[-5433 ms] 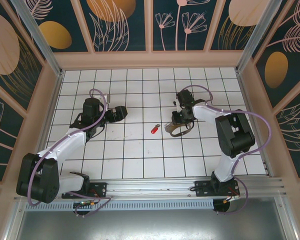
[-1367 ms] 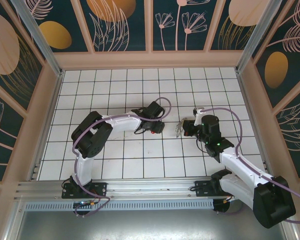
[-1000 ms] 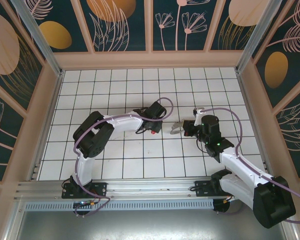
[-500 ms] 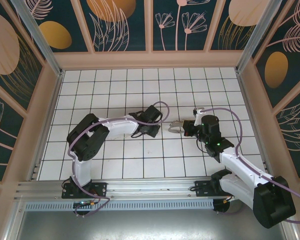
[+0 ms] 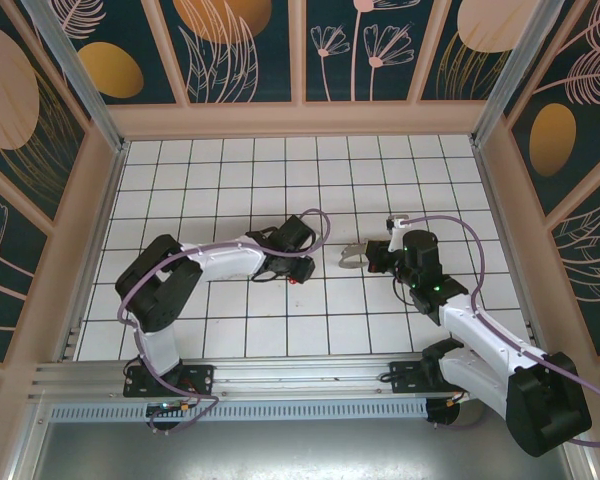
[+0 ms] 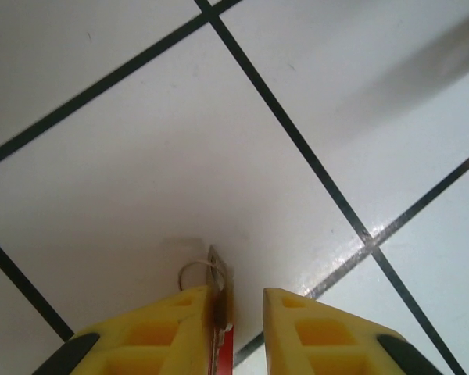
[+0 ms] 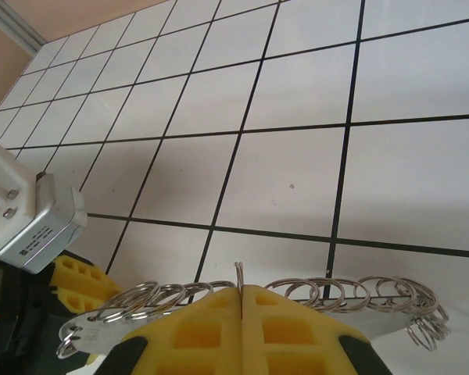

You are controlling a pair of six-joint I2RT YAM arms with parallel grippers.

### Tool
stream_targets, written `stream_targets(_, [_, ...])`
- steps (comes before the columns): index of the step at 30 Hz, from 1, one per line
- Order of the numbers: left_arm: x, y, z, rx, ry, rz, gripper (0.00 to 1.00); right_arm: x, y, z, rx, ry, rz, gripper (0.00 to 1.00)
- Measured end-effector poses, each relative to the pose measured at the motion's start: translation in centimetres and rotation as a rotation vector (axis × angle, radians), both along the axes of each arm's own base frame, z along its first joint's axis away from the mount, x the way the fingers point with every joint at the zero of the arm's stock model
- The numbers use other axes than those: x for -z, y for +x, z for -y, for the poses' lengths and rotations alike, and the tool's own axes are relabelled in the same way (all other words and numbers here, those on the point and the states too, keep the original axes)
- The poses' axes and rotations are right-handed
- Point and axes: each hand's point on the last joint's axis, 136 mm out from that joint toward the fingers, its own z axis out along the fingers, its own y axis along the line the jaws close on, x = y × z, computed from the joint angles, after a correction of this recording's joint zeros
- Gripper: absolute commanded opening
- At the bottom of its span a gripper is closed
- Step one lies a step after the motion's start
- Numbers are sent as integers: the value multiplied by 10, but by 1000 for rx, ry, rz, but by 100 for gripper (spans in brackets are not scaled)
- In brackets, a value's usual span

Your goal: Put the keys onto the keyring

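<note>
Since half a second ago your left arm has folded back toward its base. Left fingers stand slightly apart, the red key leaning on one, blade pointing away from the wrist, head cut off. Right fingers are pressed shut on the keyring, lying crosswise above the worktop.
</note>
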Motion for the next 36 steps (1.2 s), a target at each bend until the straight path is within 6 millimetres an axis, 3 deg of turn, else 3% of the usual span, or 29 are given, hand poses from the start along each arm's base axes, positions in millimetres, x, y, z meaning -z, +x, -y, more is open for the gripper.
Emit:
stream_targets(9, [-4, -4, -1, -34, -22, -28, 25, 0, 0, 0, 0, 0, 0, 0])
stream_targets(18, [-30, 19, 14, -72, -50, 31, 22, 0, 0, 0, 0, 0, 0, 0])
stream_targets(36, [1, 13, 1, -89, 56, -26, 21, 0, 0, 0, 0, 0, 0, 0])
